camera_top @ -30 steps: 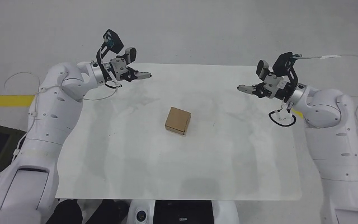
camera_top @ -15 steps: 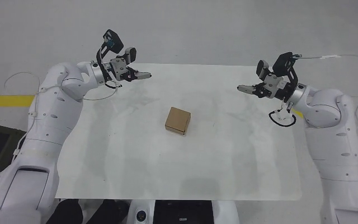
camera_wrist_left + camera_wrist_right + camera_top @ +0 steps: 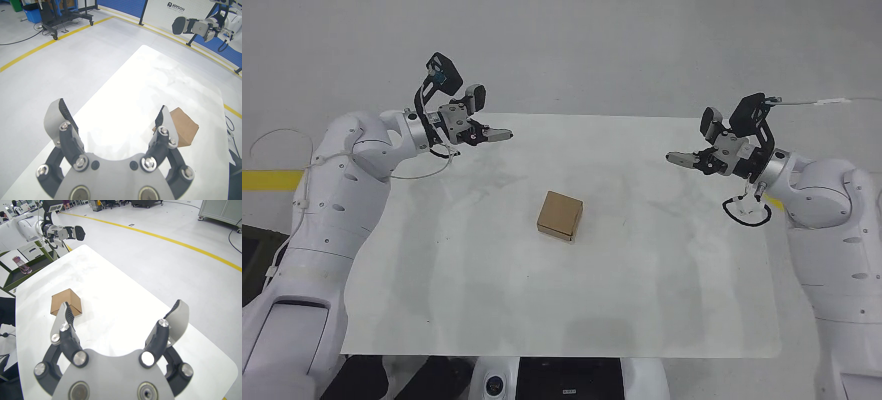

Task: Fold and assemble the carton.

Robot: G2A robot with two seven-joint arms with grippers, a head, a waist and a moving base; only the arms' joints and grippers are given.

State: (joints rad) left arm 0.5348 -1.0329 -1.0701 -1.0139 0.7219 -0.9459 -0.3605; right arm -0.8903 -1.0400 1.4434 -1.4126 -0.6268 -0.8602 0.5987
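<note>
Carton (image 3: 560,216) closed on white table (image 3: 492,290) | left claw (image 3: 112,106) wide, empty | right claw (image 3: 122,303) wide, empty | grey floor (image 3: 592,50), yellow line (image 3: 267,180)

The carton (image 3: 560,216) is set on the table (image 3: 442,300), near its middle, and is touched by nothing. The left gripper (image 3: 504,132) is held above the table's far edge, toward the left corner, well apart from the carton, behind it and to its left. The right gripper (image 3: 672,157) is held over the far right part of the table, likewise well apart from the carton, behind it and to its right. The two grippers are pointed toward each other across the table, and the carton is placed between them, nearer the robot. Beyond the table's left side, a bottle (image 3: 21,265) stands in a tray (image 3: 7,279) on a stand.
</note>
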